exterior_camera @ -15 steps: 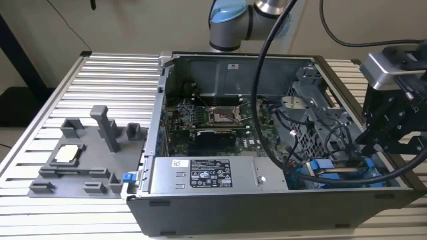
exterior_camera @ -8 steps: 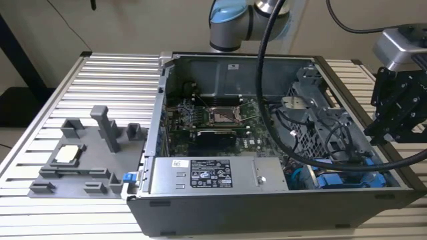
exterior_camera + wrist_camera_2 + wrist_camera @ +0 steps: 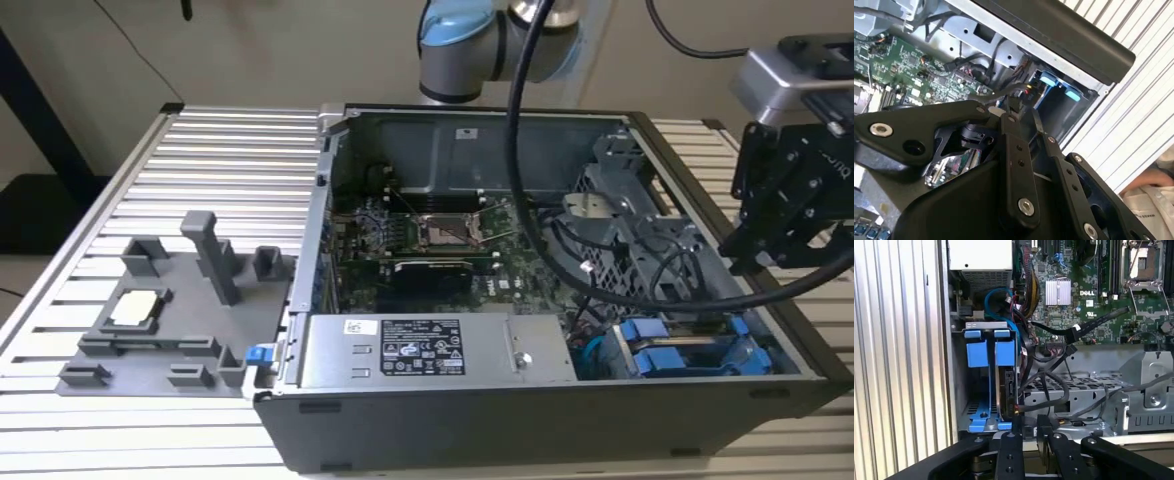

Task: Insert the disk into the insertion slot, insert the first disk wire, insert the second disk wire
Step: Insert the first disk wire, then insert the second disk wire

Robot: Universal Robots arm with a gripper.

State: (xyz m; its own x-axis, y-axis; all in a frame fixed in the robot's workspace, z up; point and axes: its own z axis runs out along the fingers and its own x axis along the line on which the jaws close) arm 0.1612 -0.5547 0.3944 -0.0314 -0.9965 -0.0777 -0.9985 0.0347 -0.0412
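Above the drive corner of the open computer case [image 3: 400,430], item by item as I read it from my console.

Jaws: drawn close together in both wrist views; whether they nip anything I cannot tell. They hang clear of the case, pointed at the bay, which I judge to be a stand-off for the wiring work.

Disk [image 3: 1005,387]: home in the insertion slot [image 3: 979,328], its blue carrier tab [image 3: 1004,352] facing outward beside a second blue tab [image 3: 976,352].

Wires [image 3: 1046,390]: a black bundle loops just beside the disk. One plug [image 3: 1017,410] lies at the disk's end; seated or not, I cannot tell.

Arm [image 3: 481,45]: rises behind the case, its wrist [image 3: 787,85] carried over the case wall on the exterior view's right, tool tilted inward.

Tabletop [image 3: 200,150]: slatted. A grey fixture [image 3: 174,300] sits well apart from the bay.
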